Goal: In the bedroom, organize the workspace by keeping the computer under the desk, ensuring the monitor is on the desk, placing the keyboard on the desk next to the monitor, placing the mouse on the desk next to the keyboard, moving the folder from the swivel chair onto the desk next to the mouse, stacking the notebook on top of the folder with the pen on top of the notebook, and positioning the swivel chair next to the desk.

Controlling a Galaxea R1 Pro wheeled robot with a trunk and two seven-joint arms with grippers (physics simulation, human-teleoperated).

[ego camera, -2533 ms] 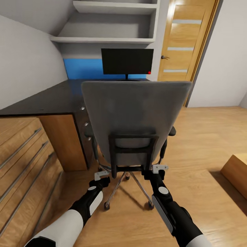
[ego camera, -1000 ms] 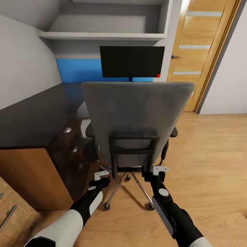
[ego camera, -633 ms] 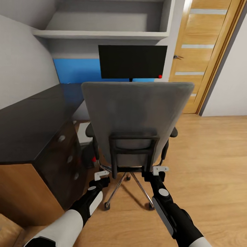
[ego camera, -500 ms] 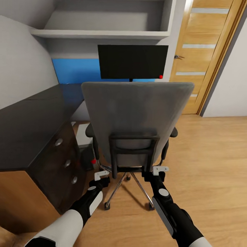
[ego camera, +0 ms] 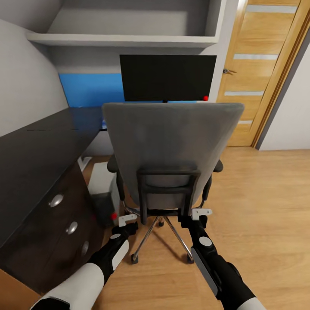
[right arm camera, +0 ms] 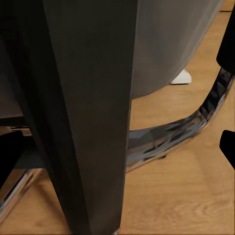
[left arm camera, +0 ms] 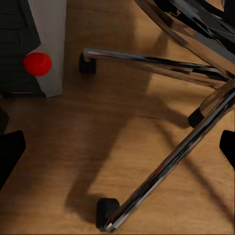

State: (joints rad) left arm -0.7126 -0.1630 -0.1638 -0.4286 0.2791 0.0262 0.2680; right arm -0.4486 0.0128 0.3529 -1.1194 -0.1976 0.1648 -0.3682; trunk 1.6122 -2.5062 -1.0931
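head view: both grippers, left gripper [ego camera: 128,220] and right gripper [ego camera: 201,213], sit behind the swivel chair [ego camera: 170,157], grip unclear; monitor [ego camera: 168,77] on desk [ego camera: 30,150], computer [ego camera: 103,193] beneath; chair not yet placed.

Matt grey cloth on swivel chair [ego camera: 172,146] back, polished chrome legs; glossy black desk [ego camera: 38,150] top, silver metal knobs; smooth light wood floor [ego camera: 258,215]; matt black monitor [ego camera: 168,77] screen

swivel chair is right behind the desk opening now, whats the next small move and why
Probably keep rolling the swivel chair forward a little toward the desk. Both grippers sit at its back frame, the monitor is straight ahead, and floor still shows between the chair and desk.
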